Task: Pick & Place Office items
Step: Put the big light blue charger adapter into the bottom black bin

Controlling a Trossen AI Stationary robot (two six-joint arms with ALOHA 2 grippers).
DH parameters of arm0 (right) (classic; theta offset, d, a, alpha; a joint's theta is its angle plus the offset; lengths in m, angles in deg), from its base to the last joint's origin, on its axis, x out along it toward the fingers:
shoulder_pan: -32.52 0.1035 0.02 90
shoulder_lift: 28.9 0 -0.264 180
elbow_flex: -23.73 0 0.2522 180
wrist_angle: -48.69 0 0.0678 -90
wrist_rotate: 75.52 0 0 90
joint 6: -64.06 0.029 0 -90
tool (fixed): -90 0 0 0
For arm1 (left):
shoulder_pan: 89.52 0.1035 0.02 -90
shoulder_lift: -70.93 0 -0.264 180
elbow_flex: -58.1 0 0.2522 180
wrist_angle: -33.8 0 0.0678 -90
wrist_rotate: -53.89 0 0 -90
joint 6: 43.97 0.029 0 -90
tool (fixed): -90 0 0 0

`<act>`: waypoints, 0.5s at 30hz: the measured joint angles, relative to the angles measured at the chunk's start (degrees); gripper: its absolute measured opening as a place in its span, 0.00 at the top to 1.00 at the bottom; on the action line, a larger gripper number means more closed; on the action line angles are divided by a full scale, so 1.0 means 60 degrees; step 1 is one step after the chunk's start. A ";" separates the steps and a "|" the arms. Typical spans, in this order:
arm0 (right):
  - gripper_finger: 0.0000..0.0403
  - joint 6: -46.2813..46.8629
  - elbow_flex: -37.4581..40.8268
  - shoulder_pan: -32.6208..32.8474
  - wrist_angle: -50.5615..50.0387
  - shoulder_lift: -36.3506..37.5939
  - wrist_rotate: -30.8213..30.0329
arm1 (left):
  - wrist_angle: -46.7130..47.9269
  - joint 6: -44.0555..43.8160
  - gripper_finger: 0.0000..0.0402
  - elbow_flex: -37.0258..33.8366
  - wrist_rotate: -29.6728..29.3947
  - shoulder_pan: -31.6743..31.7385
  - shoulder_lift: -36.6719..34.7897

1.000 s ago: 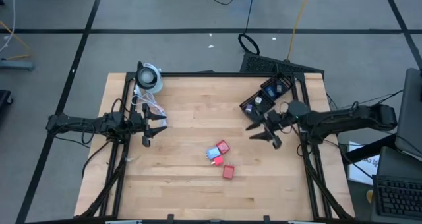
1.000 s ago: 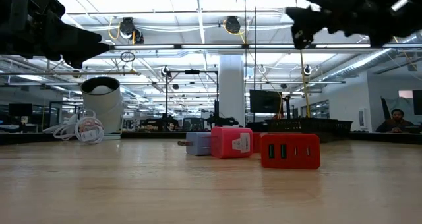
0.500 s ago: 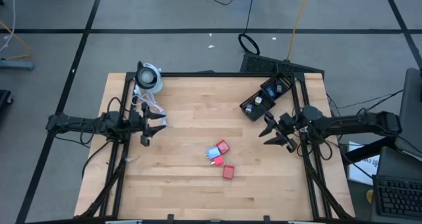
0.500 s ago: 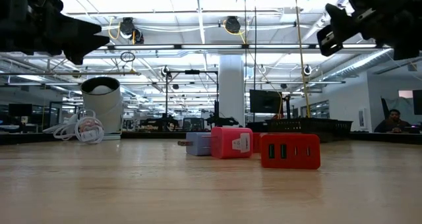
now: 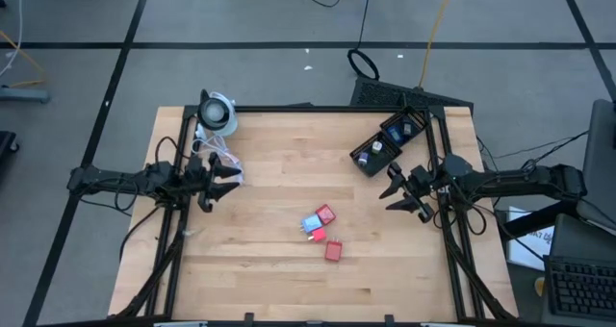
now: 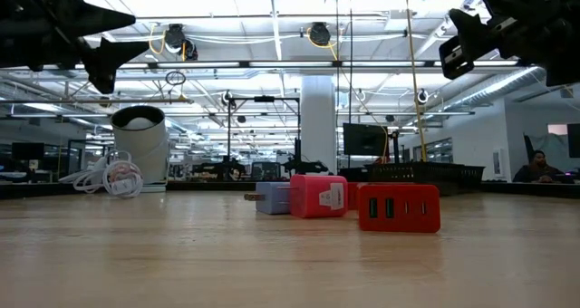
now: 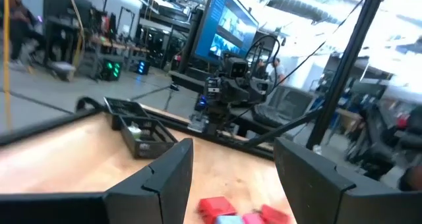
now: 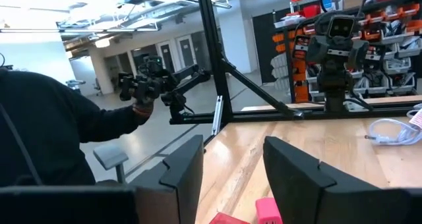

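High view, red blocks (image 5: 329, 234) and blue block (image 5: 312, 223) clustered mid-table, left claw (image 5: 216, 185) and right claw (image 5: 397, 192) both open

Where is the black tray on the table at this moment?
In the high view the black tray sits at the table's far right corner, just beyond the open right gripper.

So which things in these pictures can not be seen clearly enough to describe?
- Contents of the black compartment tray: too small in the high view; only its rim shows in the low view.
- Pale lilac flat block: half hidden behind the pink rectangular block, low view.
- Small red blocks: cut by the picture's edge, left wrist view.
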 joint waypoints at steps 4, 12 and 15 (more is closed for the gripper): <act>0.64 0.0000 0.0000 0.0000 0.0000 -0.0003 0.0000 | 0.0016 -0.0985 0.47 0.0000 0.0014 0.0000 0.0000; 0.64 -0.0004 0.0000 0.0000 -0.0007 -0.0004 0.0000 | -0.0047 -0.1521 0.47 0.0000 0.0021 0.0000 0.0000; 0.64 -0.0003 0.0000 0.0000 -0.0010 -0.0006 0.0000 | -0.0094 -0.1832 0.47 0.0000 -0.0255 -0.0007 0.0000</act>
